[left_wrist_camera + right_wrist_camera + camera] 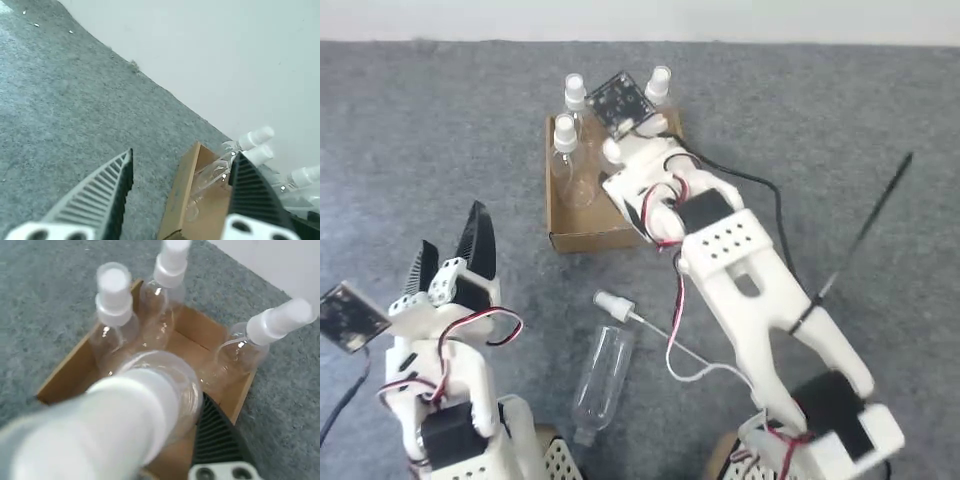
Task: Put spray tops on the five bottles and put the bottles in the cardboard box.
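- Grey carpet point(440, 130) is spread under both arms, and a white wall point(620, 20) is seen along the top of the frame.
- The cardboard box point(582, 238) is set in the upper middle of the high view. Three capped bottles point(565, 150) are stood upright in it, along its upper and left sides.
- The right gripper point(618, 150) is held over the box and is closed around a fourth bottle point(150, 390), which is already fitted with its white top. The unfilled part of the box is judged to lie just beneath it.
- The left gripper point(450, 240) is held at the lower left, with its jaws spread wide and nothing between them.
- The last bottle point(600, 375), uncapped, is laid flat on the carpet in the lower middle, between the two arm bases and to the lower right of the left gripper.
- Its long axis is run from the lower edge up toward the box, leaning slightly right. The narrower end appears to be turned toward the lower edge.
- A loose spray top point(610, 302) is laid just beside the bottle's upper end, with its thin tube trailed toward the lower right.
- The left gripper is judged the likelier one for this pair, since it is free, and a swing toward the lower right would be needed.
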